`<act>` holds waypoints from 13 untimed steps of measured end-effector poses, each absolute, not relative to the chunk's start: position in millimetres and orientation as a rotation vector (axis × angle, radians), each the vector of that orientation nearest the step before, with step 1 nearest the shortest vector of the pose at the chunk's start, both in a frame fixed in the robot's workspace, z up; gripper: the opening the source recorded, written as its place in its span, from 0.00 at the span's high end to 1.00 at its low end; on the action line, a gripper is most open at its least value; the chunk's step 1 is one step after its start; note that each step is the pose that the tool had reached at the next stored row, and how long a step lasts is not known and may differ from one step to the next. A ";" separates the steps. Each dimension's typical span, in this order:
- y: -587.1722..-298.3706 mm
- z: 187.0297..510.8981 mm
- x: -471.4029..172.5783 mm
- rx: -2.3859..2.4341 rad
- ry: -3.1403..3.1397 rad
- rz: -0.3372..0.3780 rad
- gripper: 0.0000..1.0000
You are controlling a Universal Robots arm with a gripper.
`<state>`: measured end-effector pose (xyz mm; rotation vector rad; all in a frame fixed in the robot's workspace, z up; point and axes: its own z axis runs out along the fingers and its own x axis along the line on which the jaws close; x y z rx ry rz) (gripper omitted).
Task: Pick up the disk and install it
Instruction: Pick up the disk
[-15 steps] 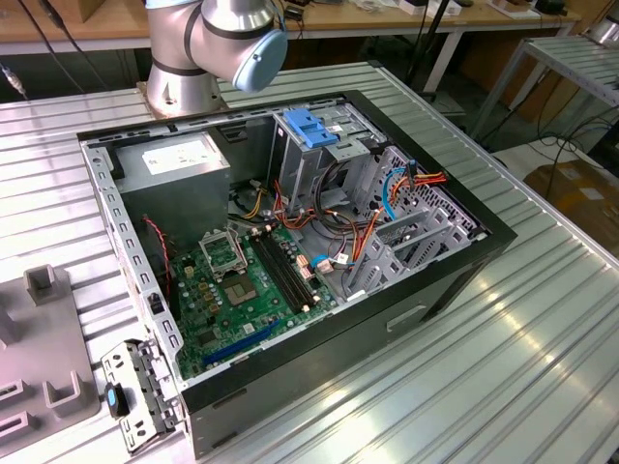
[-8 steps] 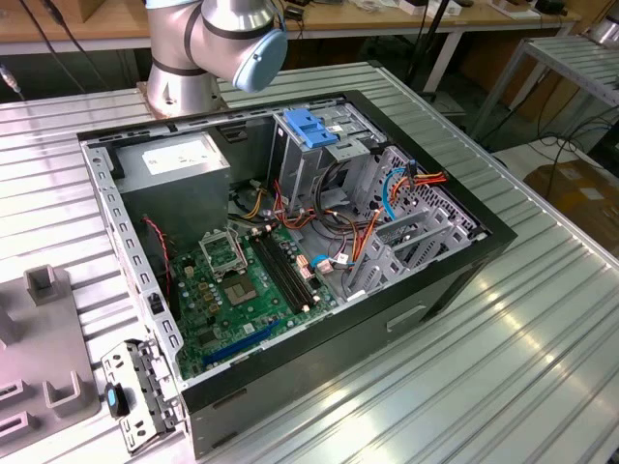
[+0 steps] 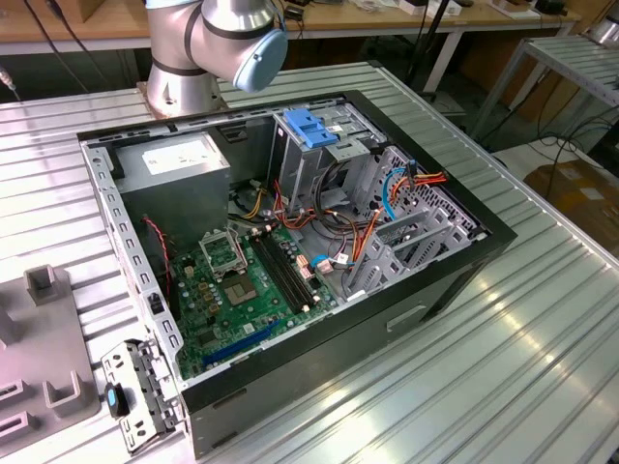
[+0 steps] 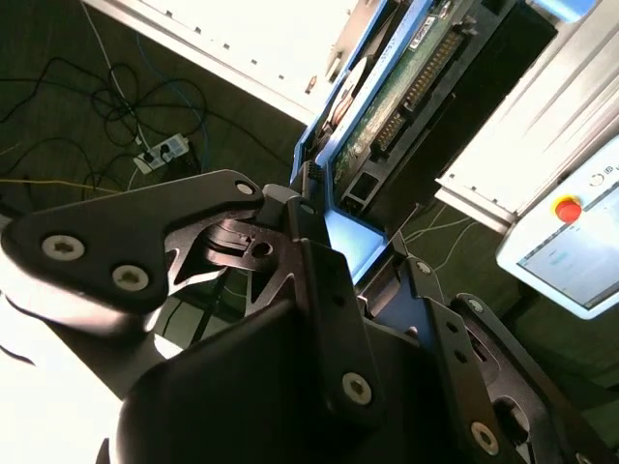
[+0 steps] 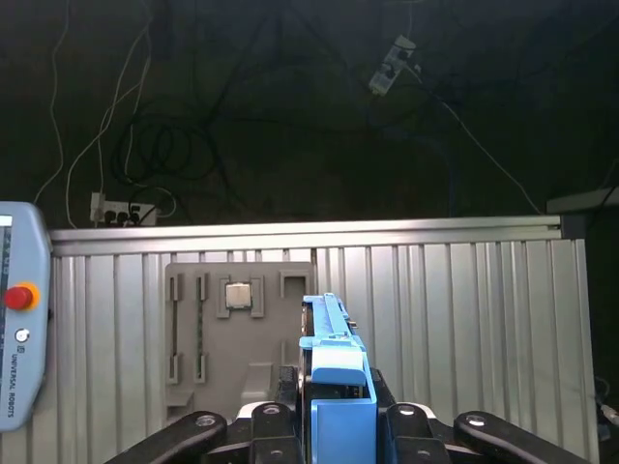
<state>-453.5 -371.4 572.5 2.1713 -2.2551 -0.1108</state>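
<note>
While the open computer case (image 3: 319, 372) sits on the ribbed surface (image 3: 503, 367) in the exterior view, the arm's base (image 3: 179, 87) stands beyond it. In the second wrist view the fingers (image 4: 324, 290) are closed on the disk (image 4: 401, 92), held edge-on. In the first wrist view the disk (image 5: 334, 358) shows against the surface (image 5: 464, 319) beside a grey fixture tray (image 5: 242, 333).

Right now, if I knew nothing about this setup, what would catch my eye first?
The open computer case on the metal table, its green motherboard exposed, dominates the exterior view. In the first wrist view, the black pincer grips the blue-railed disk.
</note>
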 end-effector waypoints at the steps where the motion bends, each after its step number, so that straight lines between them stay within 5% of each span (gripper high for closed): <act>1: -371.4 573.3 -453.4 2.171 -2.255 -0.112 0.63; 13: -371.7 589.0 -452.1 2.164 -2.248 -0.133 0.63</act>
